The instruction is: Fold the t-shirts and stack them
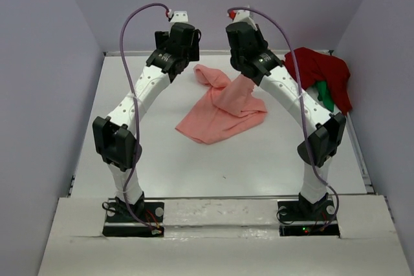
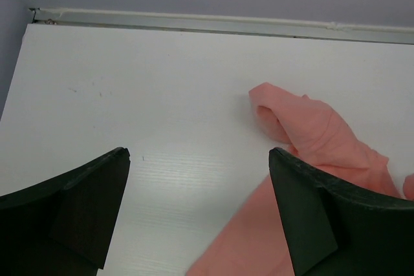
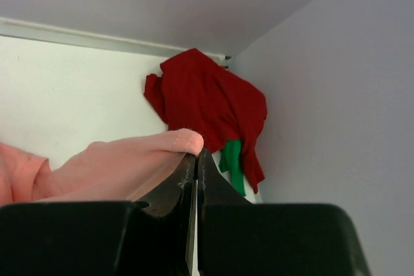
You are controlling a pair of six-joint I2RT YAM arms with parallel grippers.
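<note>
A salmon-pink t-shirt (image 1: pixel 223 111) lies crumpled in the middle of the white table (image 1: pixel 129 82). Its right side is pulled up to my right gripper (image 1: pixel 249 70). In the right wrist view that gripper (image 3: pixel 196 153) is shut, with the pink t-shirt's (image 3: pixel 116 163) stitched hem pinched at the fingertips. My left gripper (image 2: pixel 199 153) hangs open over bare table, nothing between its fingers. The pink t-shirt's (image 2: pixel 310 130) bunched end lies just beyond its right finger (image 2: pixel 304 205). A dark red t-shirt (image 1: pixel 320 69) lies heaped in the far right corner over a bright green one (image 1: pixel 325 95).
Grey walls close the table at the back and on both sides. A pale rail (image 2: pixel 194 21) runs along the back edge. The red (image 3: pixel 207 98) and green (image 3: pixel 233 163) heap sits against the right wall (image 3: pixel 336 95).
</note>
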